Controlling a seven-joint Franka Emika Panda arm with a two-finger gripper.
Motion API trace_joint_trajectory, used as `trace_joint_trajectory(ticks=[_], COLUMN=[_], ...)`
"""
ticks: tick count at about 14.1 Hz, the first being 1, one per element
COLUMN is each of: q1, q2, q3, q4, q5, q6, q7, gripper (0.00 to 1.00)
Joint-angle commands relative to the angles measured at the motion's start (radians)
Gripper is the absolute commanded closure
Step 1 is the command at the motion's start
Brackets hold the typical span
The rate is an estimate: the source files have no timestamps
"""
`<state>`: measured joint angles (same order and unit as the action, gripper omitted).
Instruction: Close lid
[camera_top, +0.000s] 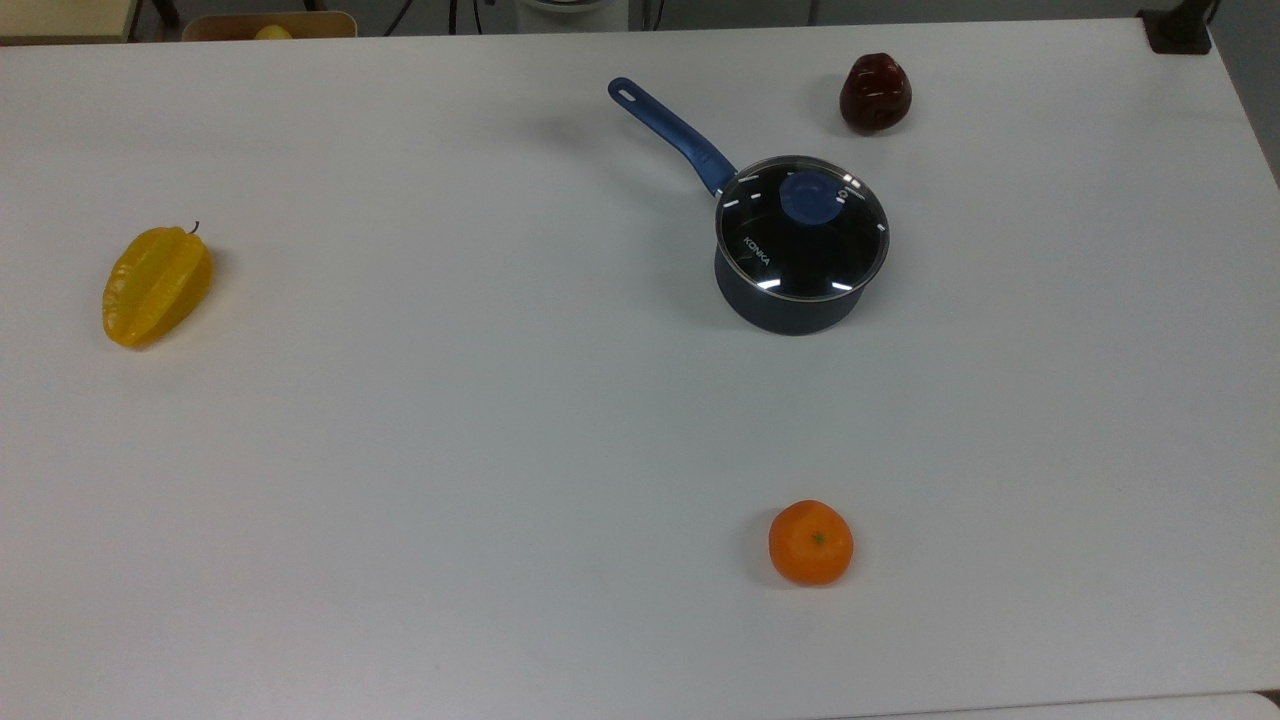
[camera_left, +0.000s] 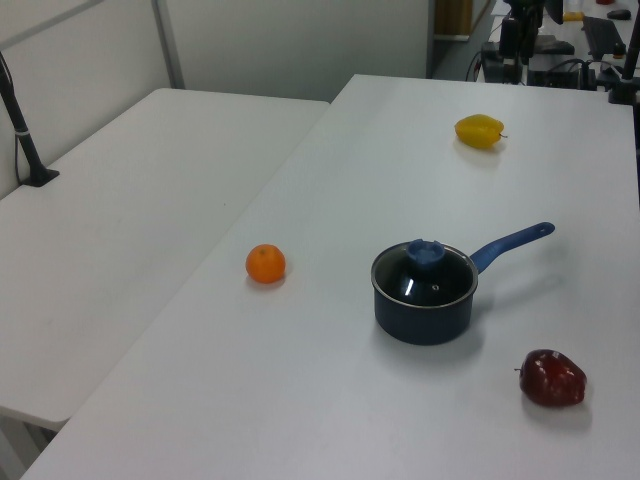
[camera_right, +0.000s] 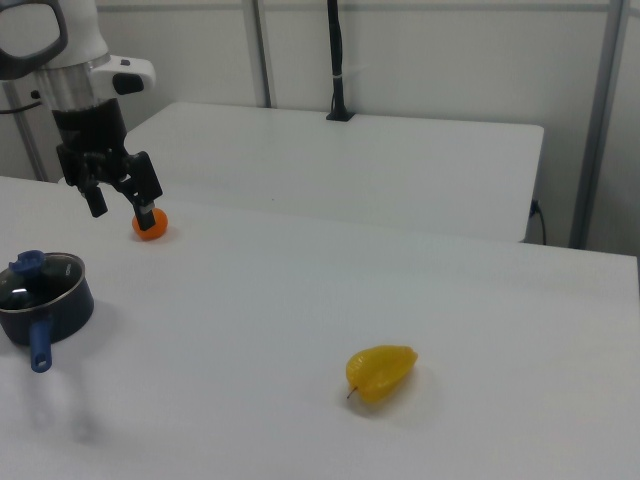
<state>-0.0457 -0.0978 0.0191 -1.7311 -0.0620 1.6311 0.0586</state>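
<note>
The round glass lid (camera_top: 770, 255) with its blue knob (camera_top: 810, 195) lies flat on the dark blue pot (camera_top: 785, 312) and covers its mouth. It sits just as squarely on the pot in the left view (camera_left: 425, 280) and in the right view (camera_right: 35, 277). The pot's blue handle (camera_top: 670, 130) points toward the top view's upper left. My gripper (camera_right: 122, 210) hangs open and empty in the air, high above the table and well away from the pot. In the right view it appears up and to the right of the pot.
A yellow starfruit (camera_top: 155, 285) lies at the top view's left. An orange (camera_top: 811, 541) sits near the front edge and a dark red apple (camera_top: 875, 93) behind the pot. A second white table (camera_left: 130, 200) stands beside this one.
</note>
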Motion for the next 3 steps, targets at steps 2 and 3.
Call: trace_joint_trajectory(ticks=[2, 3], q1=[-0.002, -0.005], q2=[0.036, 0.038], q3=[-0.007, -0.007], q4=[0.076, 0.076], q5=[0.018, 0.018], q6=[-0.022, -0.022], q7=[-0.016, -0.016], gripper=[0.0, 0.0])
